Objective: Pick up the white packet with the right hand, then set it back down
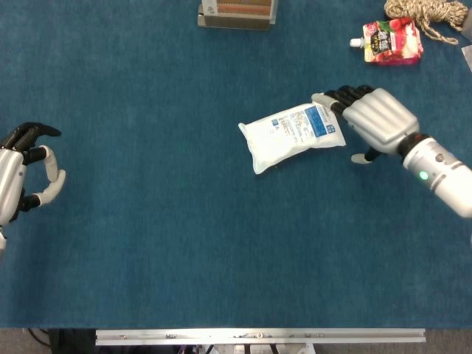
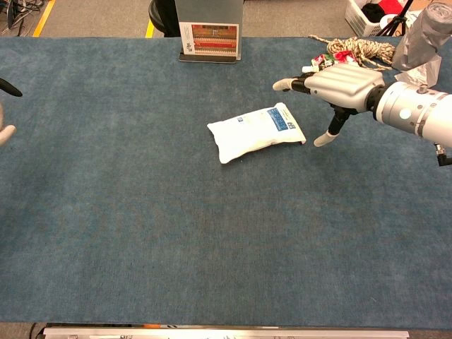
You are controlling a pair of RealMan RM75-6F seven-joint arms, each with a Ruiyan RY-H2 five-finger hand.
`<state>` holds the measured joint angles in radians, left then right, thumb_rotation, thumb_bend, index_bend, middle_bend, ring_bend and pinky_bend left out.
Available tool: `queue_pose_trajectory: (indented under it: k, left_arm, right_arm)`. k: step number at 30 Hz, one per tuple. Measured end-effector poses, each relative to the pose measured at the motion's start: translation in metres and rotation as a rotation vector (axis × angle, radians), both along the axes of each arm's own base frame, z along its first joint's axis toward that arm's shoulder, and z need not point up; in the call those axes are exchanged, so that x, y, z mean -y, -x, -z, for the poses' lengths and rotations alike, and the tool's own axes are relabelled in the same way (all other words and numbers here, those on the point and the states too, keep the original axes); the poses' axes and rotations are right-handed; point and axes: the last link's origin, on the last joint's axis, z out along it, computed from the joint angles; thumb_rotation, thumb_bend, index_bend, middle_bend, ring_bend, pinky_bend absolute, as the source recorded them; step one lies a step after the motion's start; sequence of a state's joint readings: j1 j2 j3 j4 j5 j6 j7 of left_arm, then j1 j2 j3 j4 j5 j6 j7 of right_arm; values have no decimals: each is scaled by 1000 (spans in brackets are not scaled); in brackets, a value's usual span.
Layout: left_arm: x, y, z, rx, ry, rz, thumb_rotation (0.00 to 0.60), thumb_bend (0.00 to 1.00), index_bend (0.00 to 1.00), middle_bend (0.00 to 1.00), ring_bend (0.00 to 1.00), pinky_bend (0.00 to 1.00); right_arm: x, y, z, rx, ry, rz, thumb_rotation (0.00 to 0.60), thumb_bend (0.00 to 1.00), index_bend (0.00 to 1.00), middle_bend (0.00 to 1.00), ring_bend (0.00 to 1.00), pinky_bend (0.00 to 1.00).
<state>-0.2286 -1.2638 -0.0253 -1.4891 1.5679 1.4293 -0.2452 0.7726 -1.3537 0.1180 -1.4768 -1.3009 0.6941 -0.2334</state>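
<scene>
White packet (image 1: pixel 292 136): flat on blue table (image 1: pixel 147 243), mid-scene. My right hand (image 1: pixel 372 118): spread, empty, raised just right of packet. My left hand (image 1: pixel 18 173): far left, loosely apart, empty.

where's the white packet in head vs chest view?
Head view: packet lies just right of centre, tilted, its blue-labelled end by the right hand.
Chest view: packet sits above centre, slightly right, with the right hand to its right and apart from it.
Shared landmark: the red pouch at the far right edge, partly hidden behind the hand in chest view.
</scene>
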Motion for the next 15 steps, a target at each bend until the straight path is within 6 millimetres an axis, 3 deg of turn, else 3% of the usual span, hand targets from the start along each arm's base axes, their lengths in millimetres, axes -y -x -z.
queue_pose_trajectory:
  k: [15]
  left_arm:
    - [2,4,0,4,1,-9,600,347,487,308,211,357]
  right_arm:
    - [9,1,18,-15,1,17,600,0,89,141,127,230]
